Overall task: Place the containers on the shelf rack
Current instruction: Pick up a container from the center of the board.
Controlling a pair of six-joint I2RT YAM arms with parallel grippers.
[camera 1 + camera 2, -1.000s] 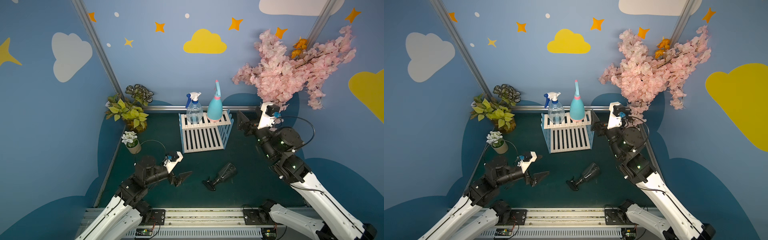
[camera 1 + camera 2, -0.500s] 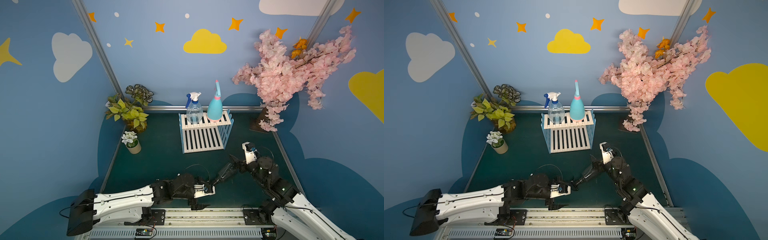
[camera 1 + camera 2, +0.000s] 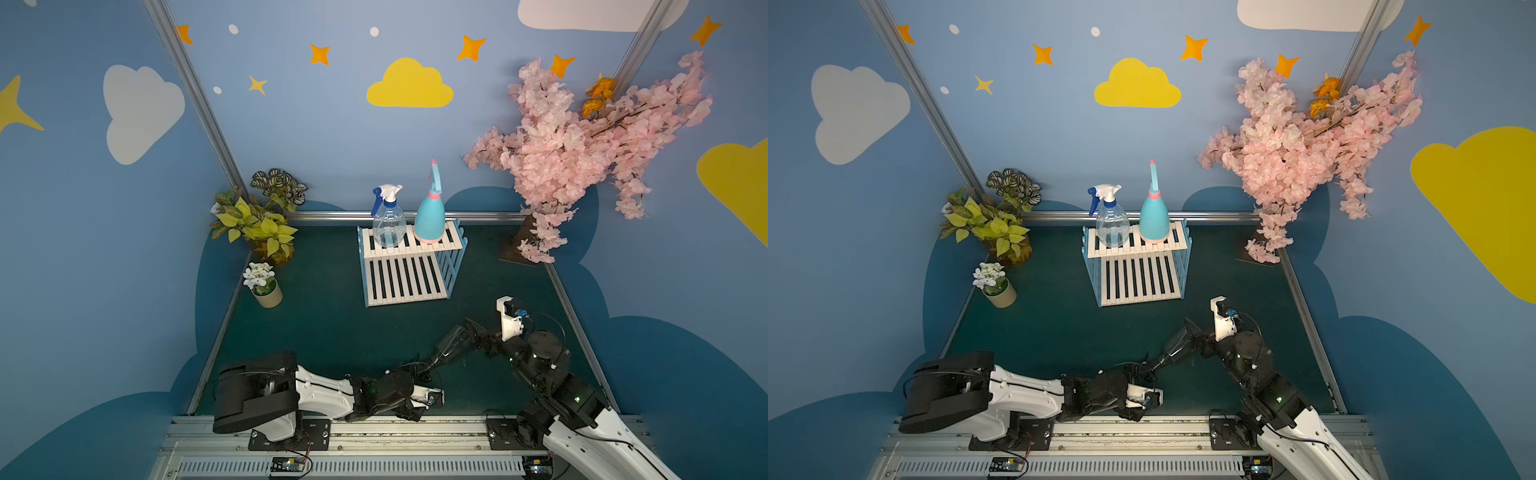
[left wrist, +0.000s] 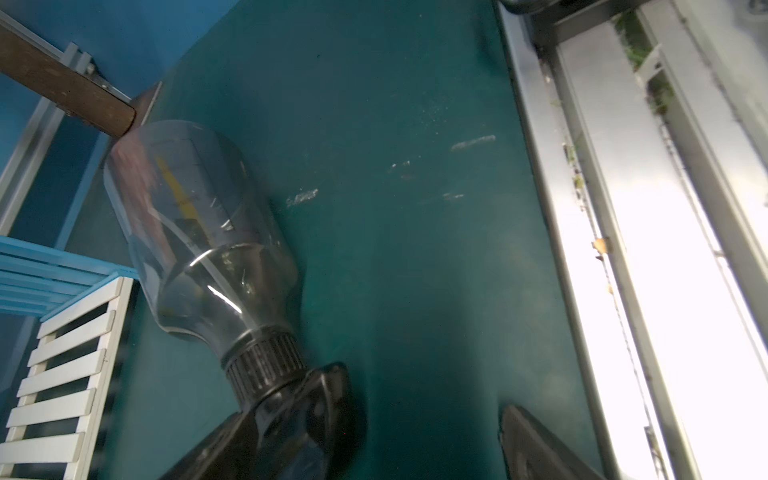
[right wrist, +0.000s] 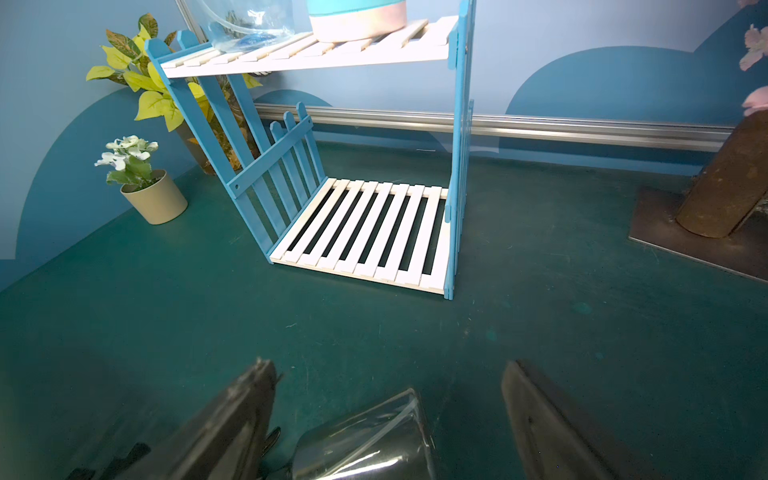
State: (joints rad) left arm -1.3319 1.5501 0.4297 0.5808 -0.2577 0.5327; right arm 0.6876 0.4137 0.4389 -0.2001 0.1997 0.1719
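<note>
In both top views the dark bottle (image 3: 451, 345) lies on its side at 5 o'clock on the bench (image 3: 324, 332), much where it lay a second ago. Both arms have since swung in on it, the left gripper (image 3: 424, 386) at the sprayer end and the right gripper (image 3: 469, 336) at the base. The clear bottle (image 3: 388, 224) and teal bottle (image 3: 430, 218) already stand on the top shelf of the rack (image 3: 403, 280) at 12 o'clock, so this looks like the last pick.

The left wrist view shows the left gripper spread wide, with the black sprayer against one finger and nothing clenched.

In the right wrist view the right gripper is released too, its fingers either side of the bottle's base. The lower shelf ahead is bare.

The bench is scuffed dark green. The blue walls carry clouds and stars, with potted plants (image 3: 257, 224) at 10 o'clock and a blossom tree (image 3: 573, 153) at 2 o'clock
</note>
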